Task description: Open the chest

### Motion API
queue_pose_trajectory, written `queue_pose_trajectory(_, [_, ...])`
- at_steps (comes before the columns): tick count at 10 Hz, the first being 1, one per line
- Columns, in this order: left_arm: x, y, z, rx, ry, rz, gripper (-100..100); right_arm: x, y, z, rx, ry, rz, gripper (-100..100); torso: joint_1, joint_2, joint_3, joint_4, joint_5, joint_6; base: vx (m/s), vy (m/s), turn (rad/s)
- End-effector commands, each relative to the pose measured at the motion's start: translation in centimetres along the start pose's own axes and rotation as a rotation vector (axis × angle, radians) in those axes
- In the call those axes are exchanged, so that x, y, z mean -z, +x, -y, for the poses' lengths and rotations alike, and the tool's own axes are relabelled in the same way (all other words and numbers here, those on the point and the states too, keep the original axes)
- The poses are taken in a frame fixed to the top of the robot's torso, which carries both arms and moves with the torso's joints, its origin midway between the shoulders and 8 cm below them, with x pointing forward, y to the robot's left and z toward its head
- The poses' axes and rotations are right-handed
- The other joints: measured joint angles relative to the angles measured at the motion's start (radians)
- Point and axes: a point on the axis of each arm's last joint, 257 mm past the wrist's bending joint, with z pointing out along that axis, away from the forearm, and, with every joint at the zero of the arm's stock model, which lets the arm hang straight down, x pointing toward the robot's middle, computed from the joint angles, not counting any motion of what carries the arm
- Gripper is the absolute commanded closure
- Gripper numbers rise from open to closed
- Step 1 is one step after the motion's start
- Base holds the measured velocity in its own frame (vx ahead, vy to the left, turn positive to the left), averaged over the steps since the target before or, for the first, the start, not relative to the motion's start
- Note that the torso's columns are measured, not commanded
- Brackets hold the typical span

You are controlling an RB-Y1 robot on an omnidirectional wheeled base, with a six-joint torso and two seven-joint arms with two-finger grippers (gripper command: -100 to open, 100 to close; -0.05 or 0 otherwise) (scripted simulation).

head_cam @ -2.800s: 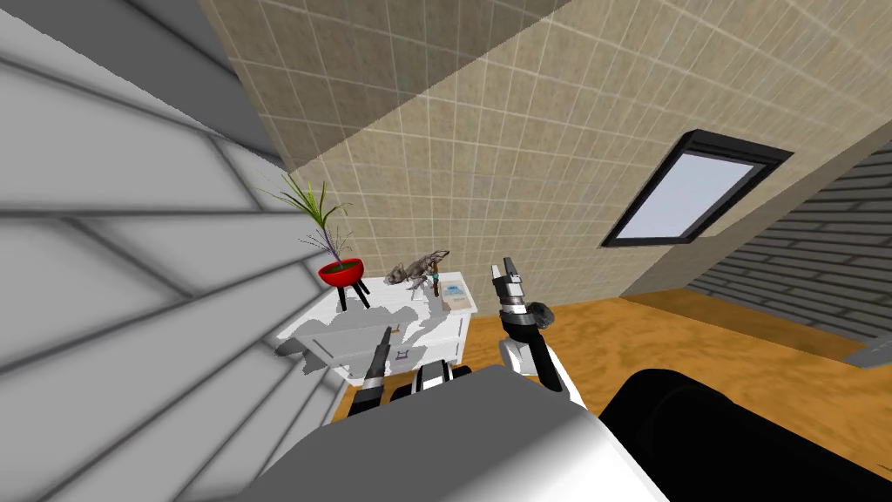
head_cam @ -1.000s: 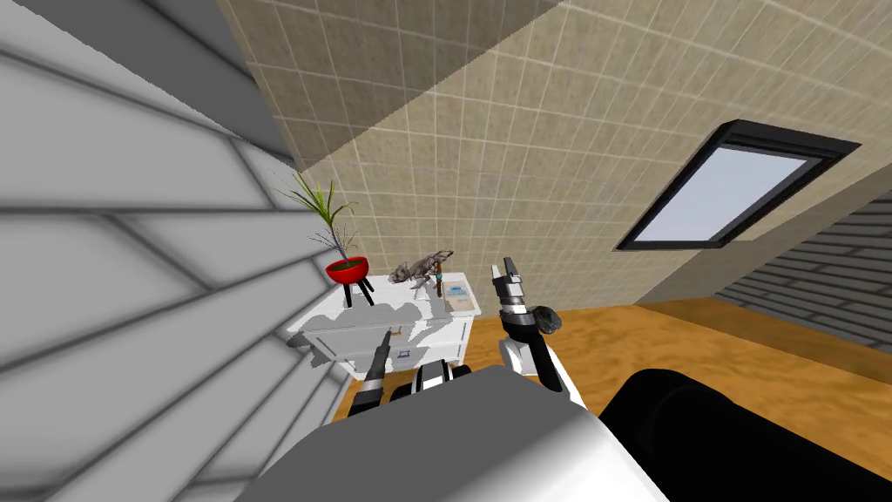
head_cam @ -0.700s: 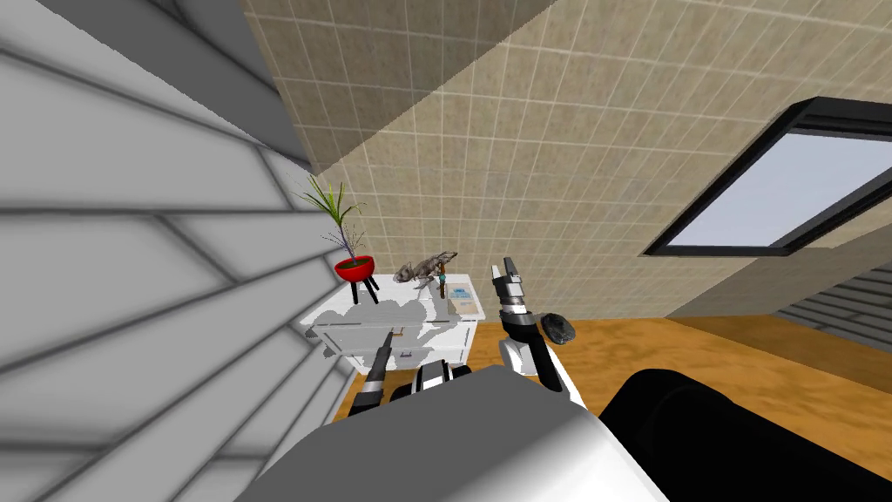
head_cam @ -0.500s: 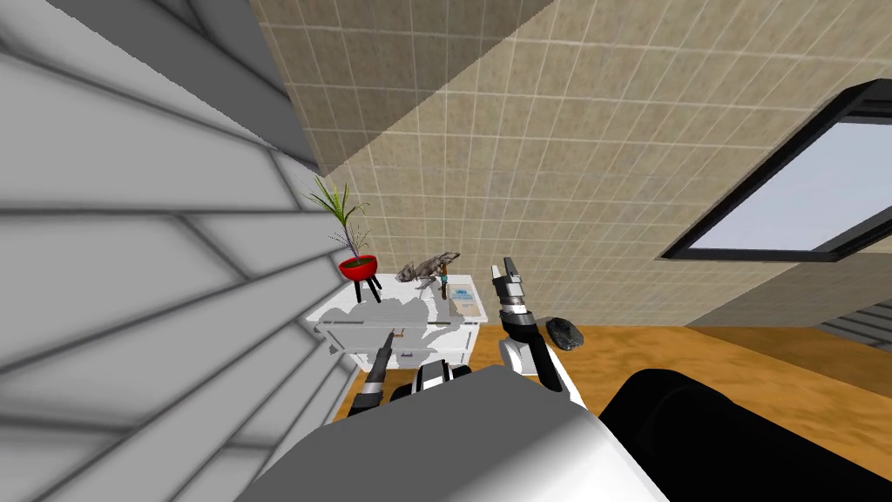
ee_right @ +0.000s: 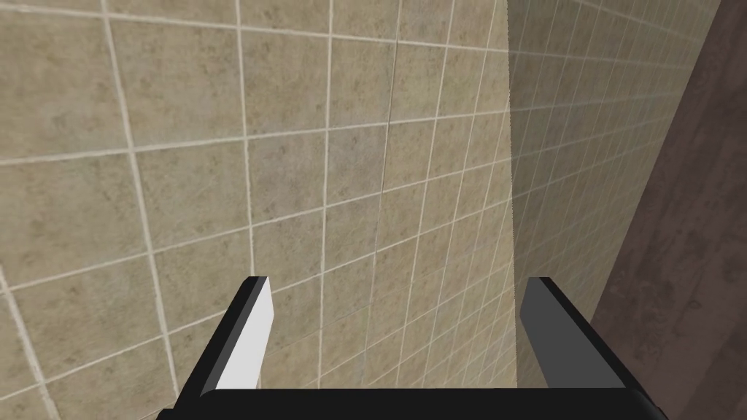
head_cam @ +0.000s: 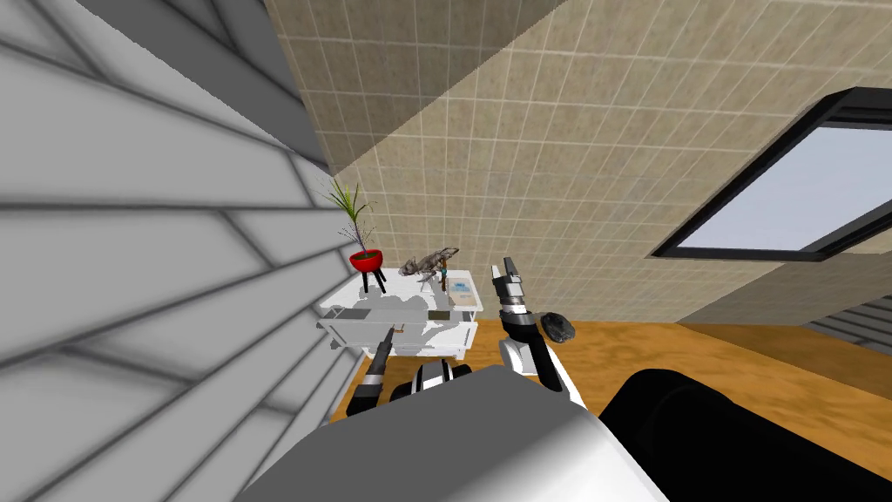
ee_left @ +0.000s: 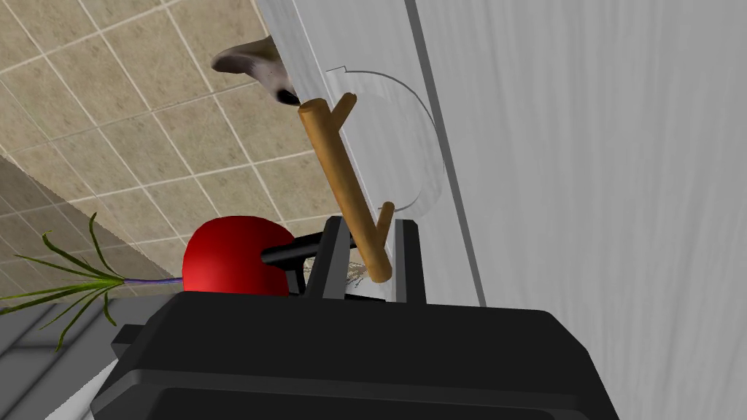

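The white chest [head_cam: 440,333] carries a red plant pot [head_cam: 367,259] on top; the left gripper [ee_left: 370,230] is clamped on the chest's wooden handle [ee_left: 334,171] — pull straight back, level, without twisting; the right gripper [ee_right: 397,284] hangs beside the chest — fingers apart.

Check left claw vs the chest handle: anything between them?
Nothing. In the left wrist view the left claw is shut on the wooden handle, its fingers pressing both sides of the lower end, close to the white chest front.
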Motion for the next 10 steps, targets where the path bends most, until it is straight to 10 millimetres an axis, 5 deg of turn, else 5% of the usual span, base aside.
queue_pose_trajectory(1, [-0.5, -0.1, 0.0, 0.000, -0.003, -0.005, 100, 0.0, 0.0, 0.0, 0.000, 0.000, 0.000, 0, -0.003, -0.001, 0.000, 0.001, -0.001, 0.001, -0.103, 0.014, 0.012])
queue_pose_trajectory(5, [-0.5, -0.1, 1.1, 0.005, 0.030, -0.021, 100, 0.0, 0.0, 0.0, 0.000, 0.000, 0.000, 0, 0.001, -0.001, -0.001, 0.000, -0.001, -0.001, -0.177, 0.034, 0.021])
queue_pose_trajectory(6, [-2.0, -1.1, 0.5, 0.004, 0.001, -0.018, -100, 0.0, 0.0, 0.0, 0.000, 0.000, 0.000, 0, -0.001, 0.001, 0.000, 0.002, -0.001, 0.000, -0.156, 0.018, -0.001])
queue_pose_trajectory(10, [-5.1, -2.3, 1.0, 0.005, -0.004, -0.015, -100, 0.0, 0.0, 0.0, 0.000, 0.000, 0.000, 0, 0.007, -0.016, -0.009, -0.008, 0.003, -0.003, -0.072, -0.010, -0.010])
